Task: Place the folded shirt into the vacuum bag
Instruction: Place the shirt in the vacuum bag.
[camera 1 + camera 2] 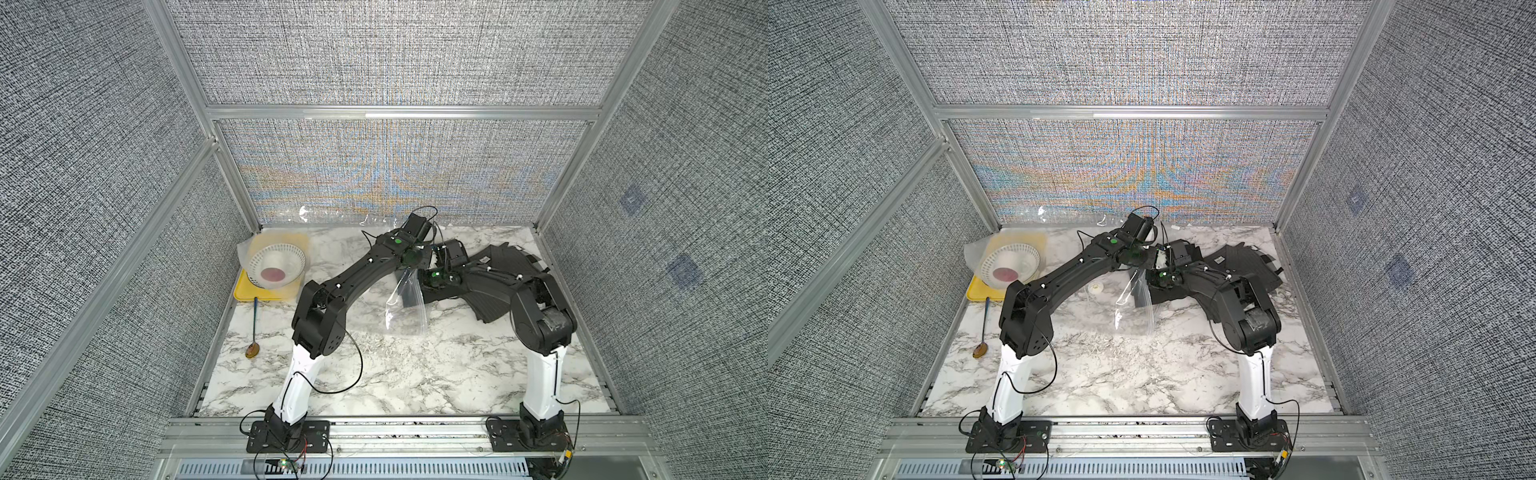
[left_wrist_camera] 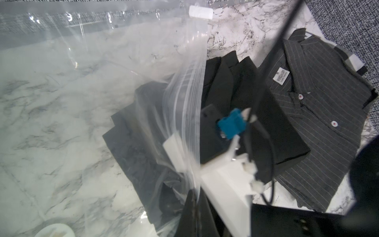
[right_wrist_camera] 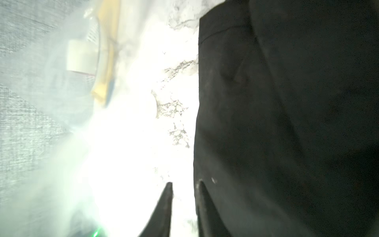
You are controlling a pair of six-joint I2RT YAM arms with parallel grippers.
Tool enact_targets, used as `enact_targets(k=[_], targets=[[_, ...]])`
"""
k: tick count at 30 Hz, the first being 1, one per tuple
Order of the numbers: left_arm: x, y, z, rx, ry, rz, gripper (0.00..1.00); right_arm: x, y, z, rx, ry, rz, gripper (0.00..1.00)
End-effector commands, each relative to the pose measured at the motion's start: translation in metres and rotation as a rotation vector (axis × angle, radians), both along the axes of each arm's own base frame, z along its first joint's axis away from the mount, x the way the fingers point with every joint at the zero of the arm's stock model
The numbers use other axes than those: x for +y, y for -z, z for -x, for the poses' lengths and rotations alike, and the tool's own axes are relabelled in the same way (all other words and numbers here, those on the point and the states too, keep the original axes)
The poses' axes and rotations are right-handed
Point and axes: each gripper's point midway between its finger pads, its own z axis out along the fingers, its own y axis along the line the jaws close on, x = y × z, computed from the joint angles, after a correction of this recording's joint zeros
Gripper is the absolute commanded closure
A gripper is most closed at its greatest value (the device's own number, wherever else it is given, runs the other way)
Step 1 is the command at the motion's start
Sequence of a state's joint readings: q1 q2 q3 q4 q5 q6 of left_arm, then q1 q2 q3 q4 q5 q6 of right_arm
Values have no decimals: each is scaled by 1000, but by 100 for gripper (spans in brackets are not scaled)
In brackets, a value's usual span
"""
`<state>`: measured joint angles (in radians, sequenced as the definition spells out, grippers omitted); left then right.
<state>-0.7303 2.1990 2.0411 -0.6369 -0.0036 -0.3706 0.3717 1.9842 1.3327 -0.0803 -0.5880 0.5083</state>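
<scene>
The left fingers (image 2: 196, 217) are clamped on the vacuum bag (image 1: 405, 309) at its mouth edge, lifting it above mid-desk (image 1: 395, 374). The right fingers (image 3: 167, 196) stand narrowly apart and empty beside the black folded shirt (image 2: 225, 86), which lies partly inside the mouth. Insertion looks half done. The next move probably calls for pushing the shirt leftward, deeper in.

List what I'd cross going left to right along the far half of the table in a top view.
White slotted basket → vacuum bag's white valve disc → bag's raised zip mouth → grey striped shirt.
</scene>
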Motion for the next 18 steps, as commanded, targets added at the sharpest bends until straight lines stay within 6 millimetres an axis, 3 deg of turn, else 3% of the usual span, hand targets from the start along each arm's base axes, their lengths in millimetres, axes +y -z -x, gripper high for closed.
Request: enact_targets(k=[1, 5, 12, 18], targets=[[2, 1, 3, 16, 6, -3, 100, -42, -27, -9, -86, 91, 58, 62], [2, 6, 0, 22, 4, -5, 100, -94, -37, -3, -107, 177, 113, 50], [-13, 19, -4, 59, 32, 14, 100, -179, -13, 10, -62, 338, 232, 36], [-20, 30, -6, 86, 43, 16, 100, -216, -11, 19, -57, 404, 225, 28]])
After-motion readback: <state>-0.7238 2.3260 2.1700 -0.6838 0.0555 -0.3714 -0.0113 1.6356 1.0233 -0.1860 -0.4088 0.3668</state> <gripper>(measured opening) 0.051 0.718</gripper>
